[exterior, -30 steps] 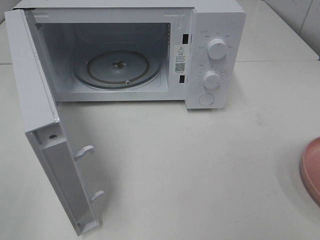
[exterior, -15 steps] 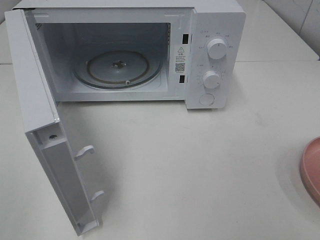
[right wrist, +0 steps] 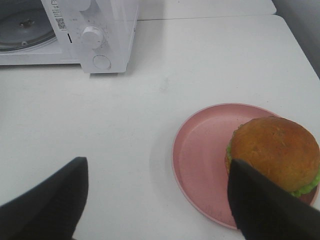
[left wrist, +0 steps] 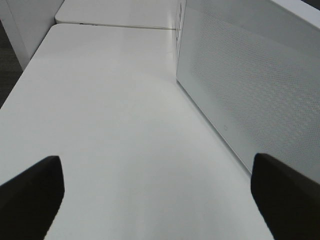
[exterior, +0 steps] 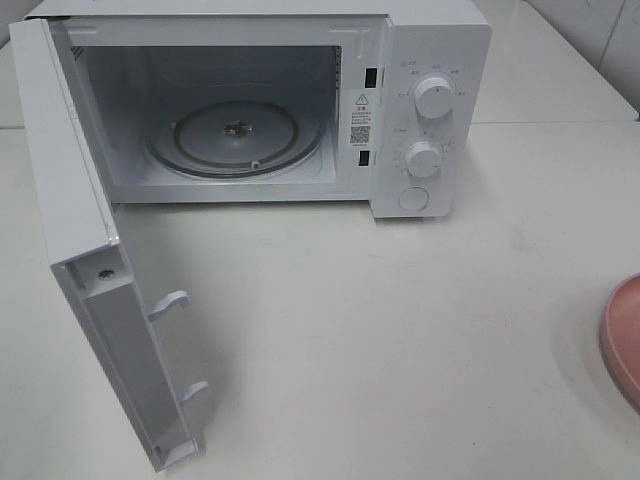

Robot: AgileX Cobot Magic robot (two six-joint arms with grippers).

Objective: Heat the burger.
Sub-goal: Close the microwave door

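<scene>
We see, nearest in the right wrist view, the right gripper [right wrist: 155, 200] with its jaws spread wide and empty, hanging over the white tabletop [right wrist: 200, 60] just beside a pink plate [right wrist: 200, 155]. The burger [right wrist: 274, 152] sits on that plate, off-centre toward one rim, untouched. In the left wrist view the left gripper [left wrist: 157, 195] is likewise released and holds nothing, low over bare tabletop beside the perforated outer face of the microwave door [left wrist: 250, 85]. From the high camera, the door [exterior: 110, 330] stands swung fully open toward the front left edge of the tabletop; only a sliver of the plate [exterior: 622, 335] shows at the right edge, and neither arm appears. Farthest back, the microwave [exterior: 430, 110] shows its glass turntable [exterior: 235, 135] bare. We judge the risks to be a squeeze that squashes the soft bun or sheds lettuce, a grip that nudges the plate toward the right edge, or a carry that clips the cavity frame. Against the earlier frames nothing on the tabletop has shifted, and both claws are as wide as before.
</scene>
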